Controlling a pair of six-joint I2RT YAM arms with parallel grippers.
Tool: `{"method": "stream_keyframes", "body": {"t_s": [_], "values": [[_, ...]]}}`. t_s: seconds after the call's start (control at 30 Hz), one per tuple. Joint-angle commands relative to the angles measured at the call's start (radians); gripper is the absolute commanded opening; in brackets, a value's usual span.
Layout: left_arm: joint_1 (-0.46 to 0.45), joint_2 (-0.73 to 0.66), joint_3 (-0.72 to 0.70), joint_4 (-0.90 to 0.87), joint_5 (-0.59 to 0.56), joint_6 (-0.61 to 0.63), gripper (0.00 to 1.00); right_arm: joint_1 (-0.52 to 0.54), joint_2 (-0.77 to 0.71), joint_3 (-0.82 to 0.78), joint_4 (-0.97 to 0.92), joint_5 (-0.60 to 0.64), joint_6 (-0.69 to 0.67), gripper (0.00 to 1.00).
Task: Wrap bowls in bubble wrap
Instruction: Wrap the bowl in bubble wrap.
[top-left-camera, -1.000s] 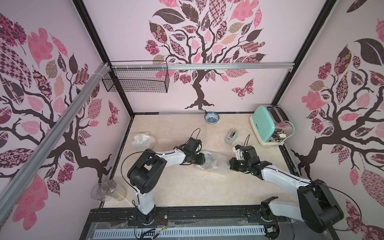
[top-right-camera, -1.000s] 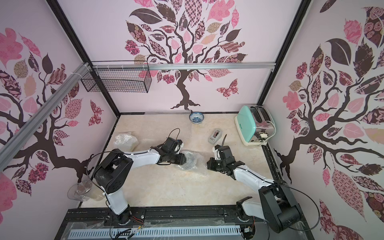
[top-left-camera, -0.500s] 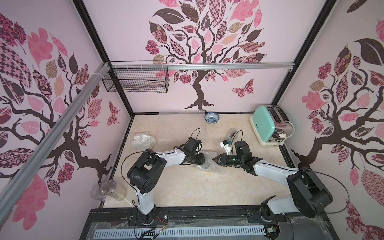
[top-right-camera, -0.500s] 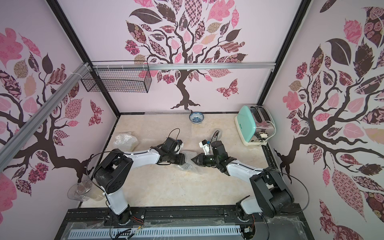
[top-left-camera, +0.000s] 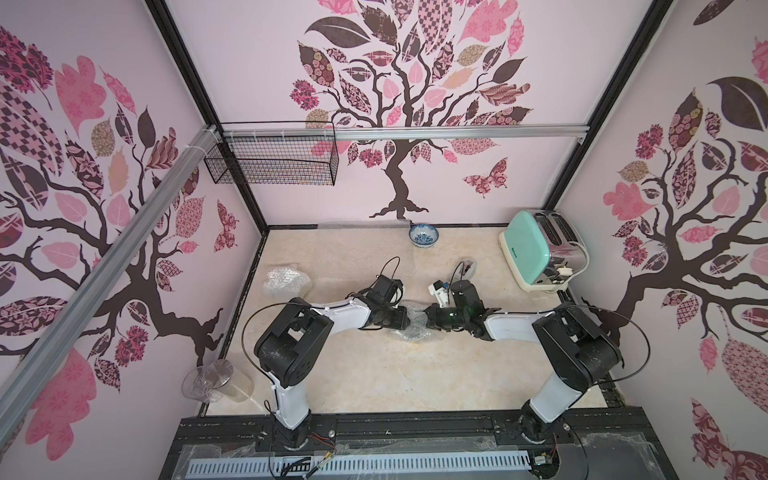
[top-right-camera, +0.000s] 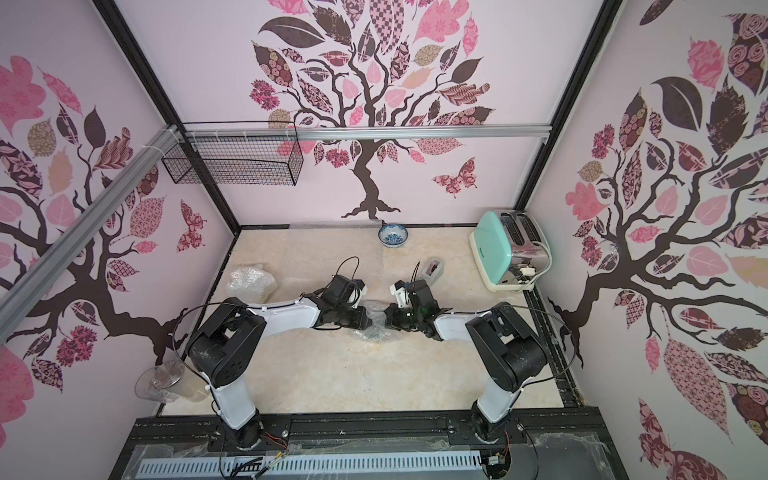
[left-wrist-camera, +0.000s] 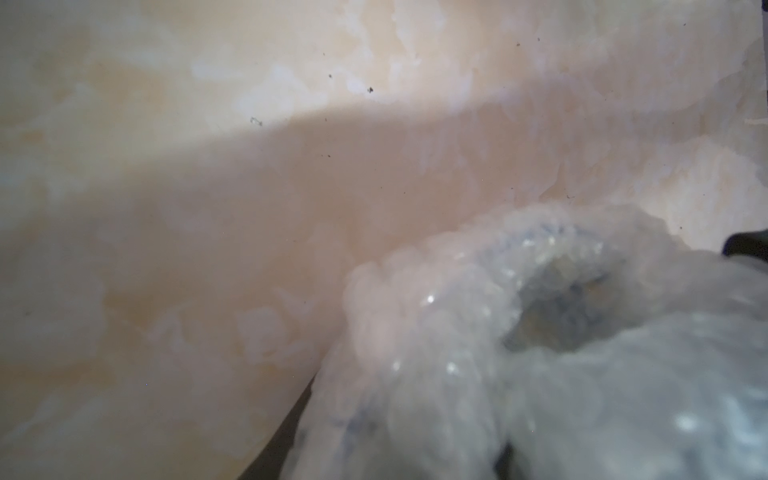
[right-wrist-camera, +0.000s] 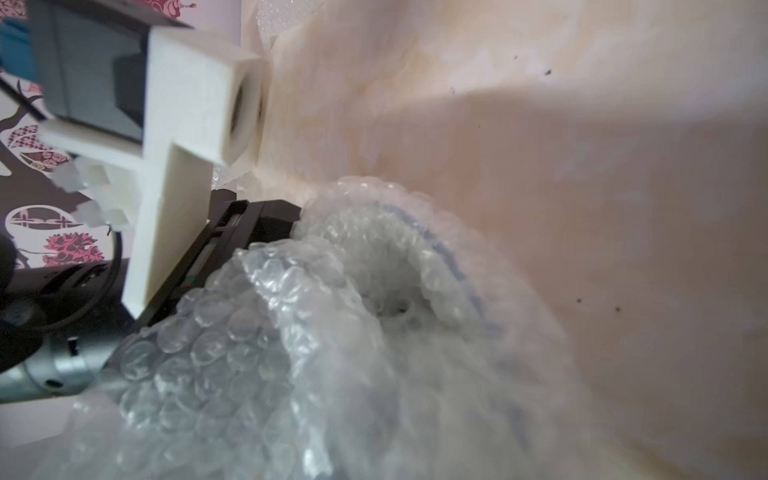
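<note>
A bowl swathed in bubble wrap (top-left-camera: 415, 329) lies mid-table in both top views (top-right-camera: 375, 328). My left gripper (top-left-camera: 408, 321) is shut on it from the left; in the left wrist view the wrap (left-wrist-camera: 519, 353) hides the jaws, and only a dark finger (left-wrist-camera: 278, 436) shows. My right gripper (top-left-camera: 429, 321) is shut, its tip against the bundle's right side. The right wrist view shows the crumpled wrap (right-wrist-camera: 291, 332) with a blue bowl rim (right-wrist-camera: 440, 253) inside. A bare blue-and-white bowl (top-left-camera: 424, 237) stands at the back wall.
A wrapped bundle (top-left-camera: 286, 280) lies at the left. Loose bubble wrap sheets (top-left-camera: 357, 226) lie at the back. A mint toaster (top-left-camera: 536, 253) stands back right, with a small tape dispenser (top-left-camera: 468, 268) near it. A clear cup (top-left-camera: 216, 380) lies front left. A wire basket (top-left-camera: 272, 160) hangs above.
My right arm has swung left from beside the tape dispenser, and its shut gripper now meets the bundle. The left arm and the bundle have stayed put.
</note>
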Motion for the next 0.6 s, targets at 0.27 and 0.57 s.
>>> {"method": "stream_keyframes", "body": {"t_s": [0.27,0.57], "values": [[0.041,-0.174,-0.091,-0.095,0.007,-0.074,0.61,0.048,0.058,0.052,-0.107,0.150,-0.084,0.00],[0.079,-0.424,-0.094,-0.145,0.019,-0.207,0.68,0.056,0.040,0.065,-0.147,0.169,-0.131,0.01]]}}
